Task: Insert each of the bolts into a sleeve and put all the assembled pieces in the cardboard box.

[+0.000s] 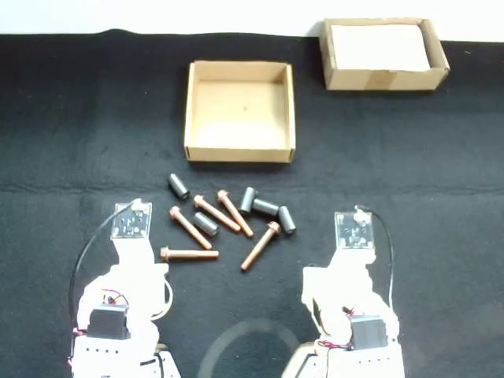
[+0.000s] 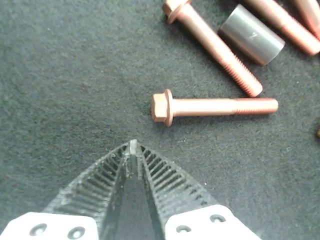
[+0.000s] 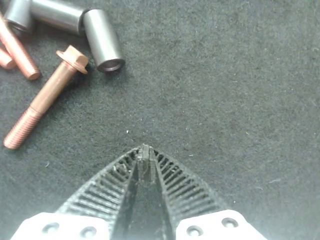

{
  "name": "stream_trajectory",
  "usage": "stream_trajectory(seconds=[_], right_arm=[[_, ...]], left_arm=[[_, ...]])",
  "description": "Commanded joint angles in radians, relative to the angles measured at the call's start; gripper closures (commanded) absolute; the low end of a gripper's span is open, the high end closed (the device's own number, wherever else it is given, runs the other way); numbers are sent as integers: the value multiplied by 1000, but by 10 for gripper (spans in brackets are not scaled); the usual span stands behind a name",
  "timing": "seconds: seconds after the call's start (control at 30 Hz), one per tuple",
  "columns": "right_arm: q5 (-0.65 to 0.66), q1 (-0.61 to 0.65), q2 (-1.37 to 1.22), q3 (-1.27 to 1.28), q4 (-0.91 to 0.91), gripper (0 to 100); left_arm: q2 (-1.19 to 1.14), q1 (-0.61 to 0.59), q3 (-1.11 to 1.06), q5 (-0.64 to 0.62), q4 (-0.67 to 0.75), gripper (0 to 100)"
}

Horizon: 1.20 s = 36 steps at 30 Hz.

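High view showed bare black cloth between the cardboard box and loose copper bolts and grey sleeves, left gripper and right gripper both with jaws together.

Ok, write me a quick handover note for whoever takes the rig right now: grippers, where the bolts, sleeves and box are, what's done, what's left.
Left gripper: shut, holding nothing.
Right gripper: shut, holding nothing.
Parts: five bolts and five sleeves lie loose on the black cloth between the two arms.
The cardboard box sits beyond the parts, open and with nothing in it.
Done: nothing yet; no bolt is in a sleeve.
Left: insert all five bolts, then move every assembled piece into the box.
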State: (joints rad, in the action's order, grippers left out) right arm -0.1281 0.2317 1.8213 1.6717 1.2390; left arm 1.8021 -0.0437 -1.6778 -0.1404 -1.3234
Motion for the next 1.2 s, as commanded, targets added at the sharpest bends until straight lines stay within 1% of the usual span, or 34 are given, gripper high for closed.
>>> stream_trajectory(seconds=[0.0,1.17], right_arm=[[-8,5,8,128,-5,992],[-11,2,8,117,-1,992]], left_arm=[[10,-8,-18,-5,0,991],[10,-10,-2,-6,-3,991]])
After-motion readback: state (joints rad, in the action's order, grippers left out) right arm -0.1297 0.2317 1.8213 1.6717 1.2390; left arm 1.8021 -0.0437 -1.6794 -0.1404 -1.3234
